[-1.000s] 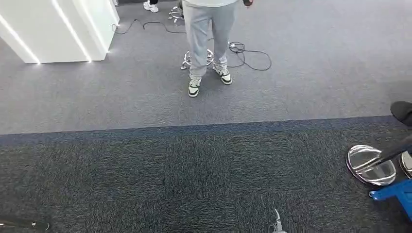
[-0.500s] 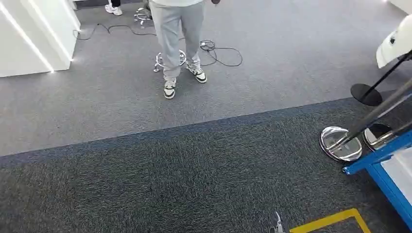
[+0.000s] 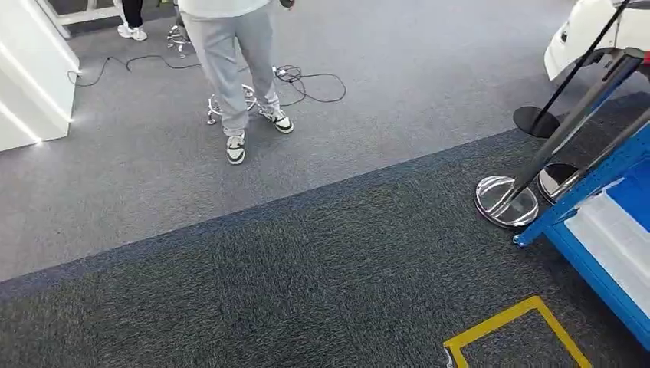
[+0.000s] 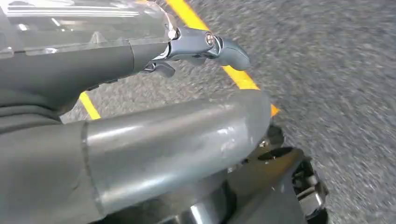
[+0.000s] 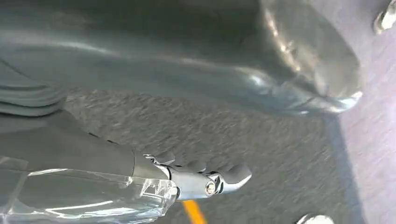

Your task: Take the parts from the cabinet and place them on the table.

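Both hanging arms carry nothing, left robot hand (image 4: 205,49) and right robot hand (image 5: 201,179) open over carpet, while the blue cabinet (image 3: 605,230) stands ahead, nearer the right arm.

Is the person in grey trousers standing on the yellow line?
No, the person in grey trousers stands on the light grey carpet, far from the yellow tape line on the darker carpet.

Head cam high, angled down; wrist cams near carpet (image 3: 306,261).
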Action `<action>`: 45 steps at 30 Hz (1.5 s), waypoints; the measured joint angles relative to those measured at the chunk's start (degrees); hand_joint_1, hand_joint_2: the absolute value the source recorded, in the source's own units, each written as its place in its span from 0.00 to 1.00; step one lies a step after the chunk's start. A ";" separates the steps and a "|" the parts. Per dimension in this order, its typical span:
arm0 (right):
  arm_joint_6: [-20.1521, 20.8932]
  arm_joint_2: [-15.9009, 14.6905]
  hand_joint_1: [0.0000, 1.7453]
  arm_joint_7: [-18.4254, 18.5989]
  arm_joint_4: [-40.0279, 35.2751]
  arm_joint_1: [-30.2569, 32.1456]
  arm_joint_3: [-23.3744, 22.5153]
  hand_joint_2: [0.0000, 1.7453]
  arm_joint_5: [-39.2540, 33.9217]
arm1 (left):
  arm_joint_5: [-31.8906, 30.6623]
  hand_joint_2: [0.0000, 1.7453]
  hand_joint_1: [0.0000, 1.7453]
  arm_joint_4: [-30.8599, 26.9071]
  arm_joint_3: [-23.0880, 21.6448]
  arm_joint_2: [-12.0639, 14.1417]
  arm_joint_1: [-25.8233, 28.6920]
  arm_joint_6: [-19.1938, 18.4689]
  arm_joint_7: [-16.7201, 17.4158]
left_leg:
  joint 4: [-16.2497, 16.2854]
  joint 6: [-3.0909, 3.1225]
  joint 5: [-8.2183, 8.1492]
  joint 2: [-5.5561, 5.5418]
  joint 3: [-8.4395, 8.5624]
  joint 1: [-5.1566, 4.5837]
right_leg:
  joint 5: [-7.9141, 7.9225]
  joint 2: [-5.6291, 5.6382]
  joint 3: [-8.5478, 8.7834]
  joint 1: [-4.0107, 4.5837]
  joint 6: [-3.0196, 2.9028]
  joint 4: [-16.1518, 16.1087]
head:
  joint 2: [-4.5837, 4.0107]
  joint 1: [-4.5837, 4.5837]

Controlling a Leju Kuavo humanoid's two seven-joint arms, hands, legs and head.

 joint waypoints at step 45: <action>-11.58 -11.48 0.00 38.14 44.15 -13.46 -29.22 0.00 14.27 | 1.75 0.00 0.00 0.09 -0.94 -1.97 -0.68 3.82 1.70 | -0.84 1.32 1.28 -8.57 -0.30 0.62 | 0.85 8.56 -0.48 -0.96 0.78 0.23 | 0.00 -0.28</action>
